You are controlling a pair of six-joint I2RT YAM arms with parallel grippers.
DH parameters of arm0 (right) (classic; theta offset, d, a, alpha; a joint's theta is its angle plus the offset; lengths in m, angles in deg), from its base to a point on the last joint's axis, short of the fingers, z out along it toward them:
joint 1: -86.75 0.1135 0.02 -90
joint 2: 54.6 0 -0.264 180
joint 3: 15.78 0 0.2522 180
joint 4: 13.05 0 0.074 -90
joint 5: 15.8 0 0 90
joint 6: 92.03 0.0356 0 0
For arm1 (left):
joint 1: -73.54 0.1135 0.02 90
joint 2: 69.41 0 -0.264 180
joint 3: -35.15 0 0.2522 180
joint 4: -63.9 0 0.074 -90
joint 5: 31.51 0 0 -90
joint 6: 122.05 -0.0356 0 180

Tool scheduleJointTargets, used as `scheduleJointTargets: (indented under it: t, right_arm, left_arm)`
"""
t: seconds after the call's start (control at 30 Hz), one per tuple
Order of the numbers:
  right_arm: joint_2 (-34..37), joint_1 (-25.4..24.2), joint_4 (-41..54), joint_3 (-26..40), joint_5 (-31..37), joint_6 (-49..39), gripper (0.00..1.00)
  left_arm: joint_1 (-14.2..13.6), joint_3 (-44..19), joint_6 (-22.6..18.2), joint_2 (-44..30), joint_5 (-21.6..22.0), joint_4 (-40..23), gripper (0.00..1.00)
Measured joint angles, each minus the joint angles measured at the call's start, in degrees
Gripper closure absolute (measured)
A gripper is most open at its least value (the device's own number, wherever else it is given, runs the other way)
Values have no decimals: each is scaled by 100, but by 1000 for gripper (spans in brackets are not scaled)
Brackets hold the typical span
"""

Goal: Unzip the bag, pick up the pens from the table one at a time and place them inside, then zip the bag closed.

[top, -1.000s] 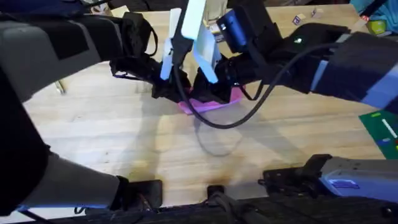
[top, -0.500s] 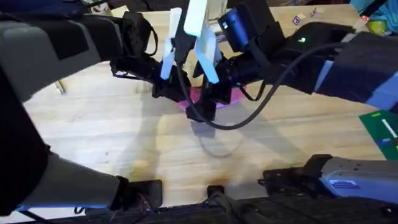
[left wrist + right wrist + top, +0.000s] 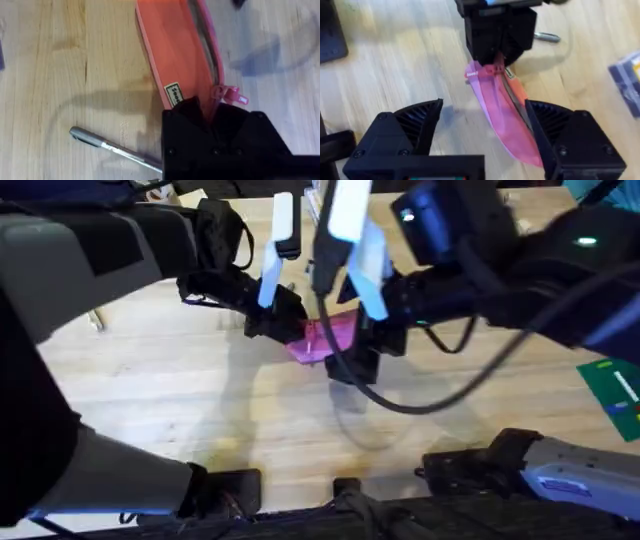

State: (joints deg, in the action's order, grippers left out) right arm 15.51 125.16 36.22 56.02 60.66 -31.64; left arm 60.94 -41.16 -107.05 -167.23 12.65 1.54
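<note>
Wooden table (image 3: 50,60), bag (image 3: 175,55) pinned at one end by the left gripper (image 3: 210,120).

Beside the bag's clamped end lies the pen (image 3: 107,146), close by the left gripper, whose fingers are pressed together on the fabric next to the pull (image 3: 230,95). Above the bag hangs the right gripper (image 3: 482,130), fingers spread wide and holding nothing. Risk, as I judge it: the zipper looks mostly open, but a missed grab at the small pull, or the fabric slipping from the clamp, would drag the bag instead of opening it further.
</note>
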Motion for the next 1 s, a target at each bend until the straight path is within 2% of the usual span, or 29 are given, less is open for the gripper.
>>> scheduleJointTargets:
  t: [0.07, 0.1, 0.17, 0.23, 0.27, 0.43, 0.63, 0.8, 1.0]
  right_arm:
    - [-230, -6, 145, 0, 107, -10, 4]
    - [-367, -7, 227, 0, 154, -22, 4]
    - [-617, -7, 401, 0, 214, -27, 4]
    - [-865, -7, 593, 0, 243, -41, 4]
    - [-1170, -7, 809, 0, 282, -39, 5]
    - [-1535, -7, 1043, 30, 306, -39, 5]
    - [-1533, -14, 1176, 267, 326, -39, 7]
    - [-1184, -191, 1241, 480, 324, -39, 7]
    - [-556, -486, 1517, 919, 324, -39, 7]
  left_arm:
    - [0, 0, 0, 0, 0, 0, 958]
    - [0, 0, -5, 0, -1, 4, 900]
    - [0, 0, -16, 0, -23, 22, 651]
    - [0, 0, -2, 0, -73, 24, 326]
    - [0, 0, 6, 0, -101, 24, 21]
    - [0, 0, 2, 0, -109, 44, 8]
    - [0, 0, 0, 0, -90, 107, 8]
    - [18, 0, 1, 130, -83, 9, 8]
    - [287, -9, -4, 1040, -88, -502, 8]
